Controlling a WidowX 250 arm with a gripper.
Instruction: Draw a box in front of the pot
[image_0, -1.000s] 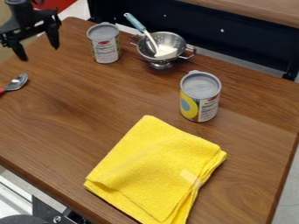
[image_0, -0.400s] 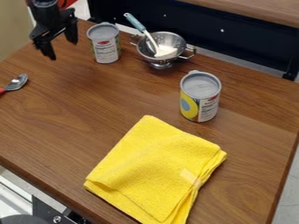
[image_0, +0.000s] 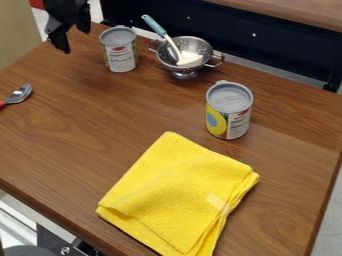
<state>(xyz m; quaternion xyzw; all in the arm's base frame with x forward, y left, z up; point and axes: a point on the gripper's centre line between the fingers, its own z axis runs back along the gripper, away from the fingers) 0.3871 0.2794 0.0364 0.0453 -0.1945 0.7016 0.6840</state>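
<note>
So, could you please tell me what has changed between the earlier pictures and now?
The open gripper has moved to the picture's right, then up toward the table's far edge, ending nearer the can beside the colander. It took hold of nothing and let nothing go. The cans, colander, yellow cloth and spoon stayed put.

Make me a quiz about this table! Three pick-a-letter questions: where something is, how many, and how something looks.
1. Where is the blue-handled tool?
A) on the floor
B) in the metal colander
C) in a cup

2. How many cans are there?
A) two
B) three
C) five

3. How is the yellow cloth?
A) rolled up
B) hanging
C) folded flat

Answers:
1 B: its pale head rests inside the bowl.
2 A: one stands beside the colander, one nearer the cloth.
3 C: layers show along its edges.
</note>
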